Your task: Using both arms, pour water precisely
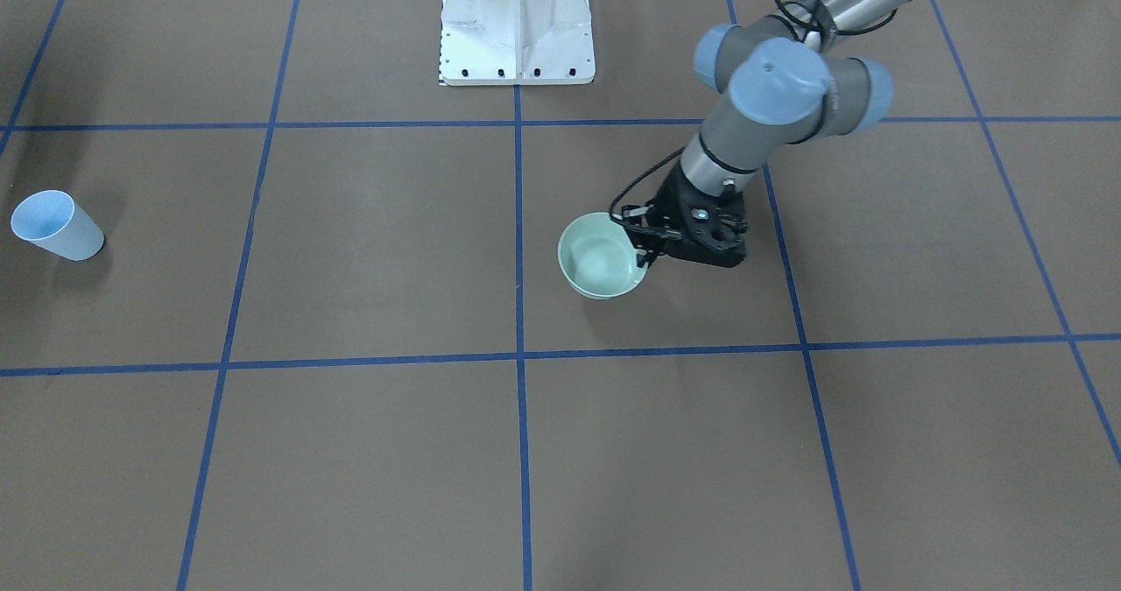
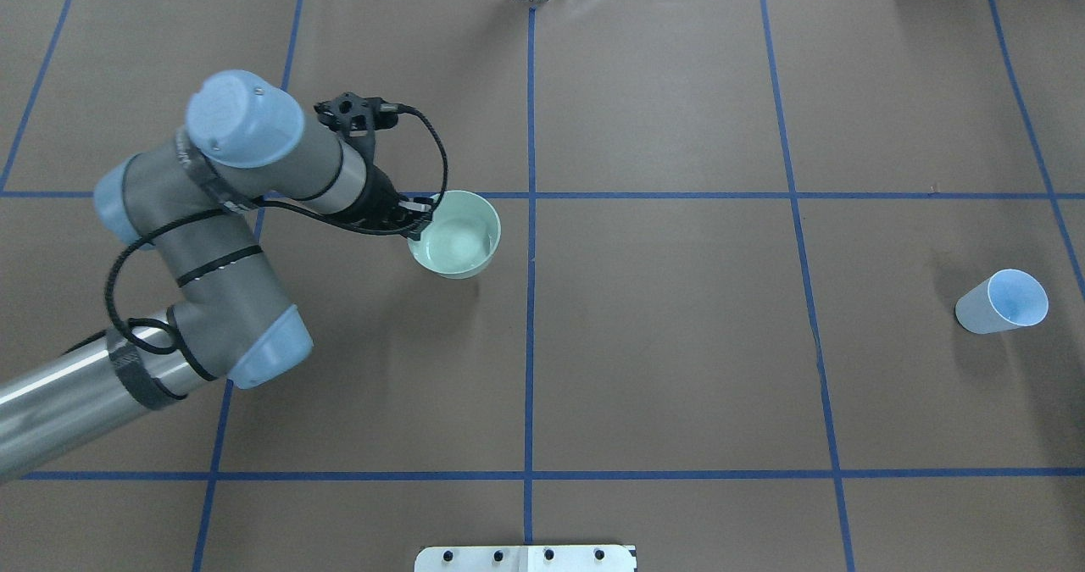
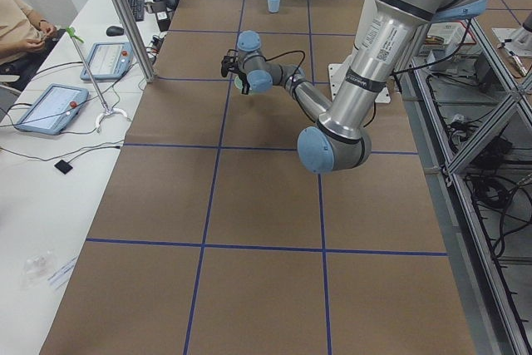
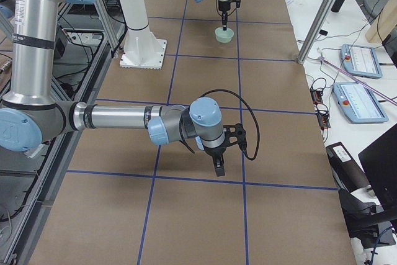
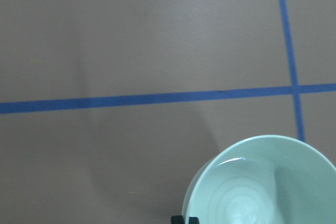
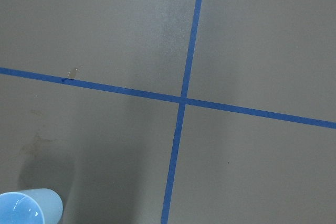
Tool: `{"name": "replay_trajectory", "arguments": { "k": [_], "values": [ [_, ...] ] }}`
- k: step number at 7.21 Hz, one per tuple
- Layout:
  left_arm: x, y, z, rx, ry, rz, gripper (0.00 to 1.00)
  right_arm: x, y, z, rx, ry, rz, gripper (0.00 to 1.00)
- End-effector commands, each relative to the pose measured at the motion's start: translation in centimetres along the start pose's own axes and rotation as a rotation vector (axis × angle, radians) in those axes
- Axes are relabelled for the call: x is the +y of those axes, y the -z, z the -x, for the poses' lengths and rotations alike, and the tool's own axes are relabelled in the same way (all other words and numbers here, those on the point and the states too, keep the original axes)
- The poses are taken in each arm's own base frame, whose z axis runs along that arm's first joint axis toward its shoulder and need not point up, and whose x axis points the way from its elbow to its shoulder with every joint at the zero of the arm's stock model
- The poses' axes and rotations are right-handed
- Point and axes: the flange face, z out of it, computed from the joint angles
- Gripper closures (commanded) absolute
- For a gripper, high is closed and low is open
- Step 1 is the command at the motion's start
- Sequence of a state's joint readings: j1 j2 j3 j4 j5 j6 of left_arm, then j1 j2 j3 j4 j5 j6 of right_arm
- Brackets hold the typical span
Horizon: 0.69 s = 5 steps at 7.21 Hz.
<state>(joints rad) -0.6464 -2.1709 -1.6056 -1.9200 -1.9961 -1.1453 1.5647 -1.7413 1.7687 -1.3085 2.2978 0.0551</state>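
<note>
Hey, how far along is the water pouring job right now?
Done: left gripper seems clamped on the green bowl's rim. In hand: nothing pours yet; bowl looks level. Left: blue cup stands untouched far off; right gripper hangs over the table.

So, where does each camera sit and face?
Front-facing: opposite pedestal, looking down; left claw at green bowl.
Overhead: behind pedestal, looking down; left arm.
Exterior left: table's left end; left arm.
Exterior right: table's right end; right arm.
Left wrist: down onto bowl; claw tips.
Right wrist: down onto blue cup; no body.
Front-facing, overhead share bowl and cup.
</note>
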Motion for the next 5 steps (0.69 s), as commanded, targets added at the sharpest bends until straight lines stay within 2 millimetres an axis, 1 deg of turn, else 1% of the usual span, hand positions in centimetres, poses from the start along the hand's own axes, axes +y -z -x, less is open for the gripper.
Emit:
{"name": "replay_trajectory", "arguments": {
  "k": [1, 2, 4, 5],
  "values": [
    [2.3, -4.4, -9.2, -0.046, 0.023, 0.007, 1.0, 0.0, -0.1, -0.1, -0.001, -0.004, 0.002, 0.0],
    [2.8, -5.7, -9.6, -0.056, 0.016, 0.011, 1.0, 0.0, -0.1, 0.0, -0.002, -0.003, 0.001, 0.0],
    [2.7, -5.9, -9.3, -0.036, 0.005, 0.003, 1.0, 0.0, -0.1, 0.0, -0.003, -0.004, 0.001, 0.0],
    [2.5, -5.8, -9.2, -0.035, 0.004, -0.001, 0.64, -0.1, 0.0, 0.0, -0.003, -0.003, 0.0, 0.0]
  ]
}}
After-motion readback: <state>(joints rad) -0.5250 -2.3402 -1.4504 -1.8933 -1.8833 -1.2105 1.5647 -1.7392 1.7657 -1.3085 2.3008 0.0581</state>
